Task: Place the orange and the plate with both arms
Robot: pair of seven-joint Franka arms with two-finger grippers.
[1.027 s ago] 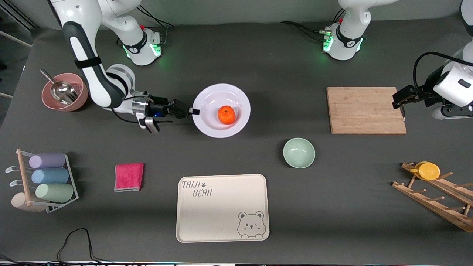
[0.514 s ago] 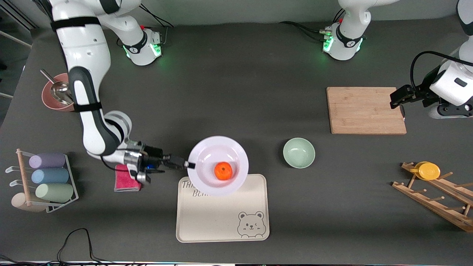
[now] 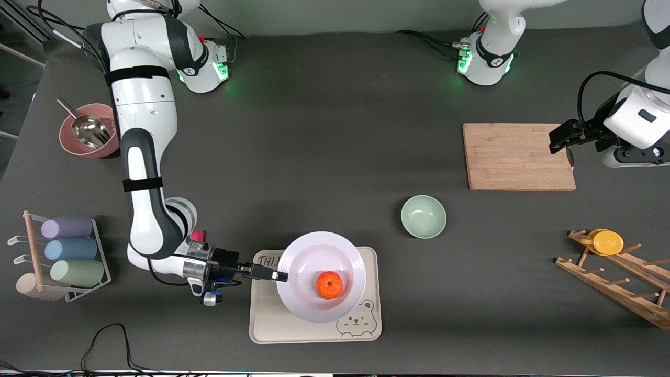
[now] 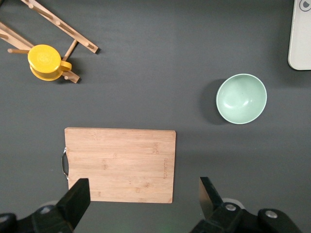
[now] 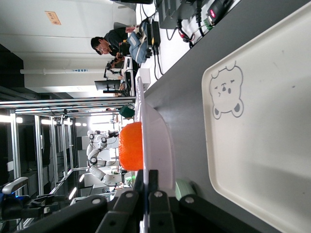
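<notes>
The right pincer (image 3: 280, 276) is clenched on the rim of the plate (image 3: 306, 262), at the edge toward the right arm's end of the tabletop (image 3: 335, 131); the plate is held up over the cream bear tray (image 3: 272, 324), w/ clear air between them in the right wrist view; that view shows the fingers (image 5: 151, 184) pinching the plate (image 5: 158, 141) rim, the orange (image 5: 131, 145) sitting in the plate, & the tray (image 5: 262, 145) w/ its bear print below; in the front view the orange (image 3: 329, 285) sits in the plate's shallow centre, a bit off toward the front camera

The left pincer (image 3: 562, 137) hangs over the edge of the wooden board (image 3: 515, 156) toward the left arm's end; its jaws are spread wide & hold nothing; the arm waits there; the left wrist view looks down past both fingers (image 4: 77, 196) at the board (image 4: 120, 164), the mint-green bowl (image 4: 241, 98) & a wooden rack (image 4: 48, 29) w/ a yellow mug (image 4: 44, 59) on it

The green bowl (image 3: 423, 216) sits on the tabletop betw. the tray & the board, apart from both; the pink bowl w/ a metal scoop (image 3: 90, 130) sits near the right arm's end; a rack of pastel cups (image 3: 65, 250) lies nearer the front camera than it
</notes>
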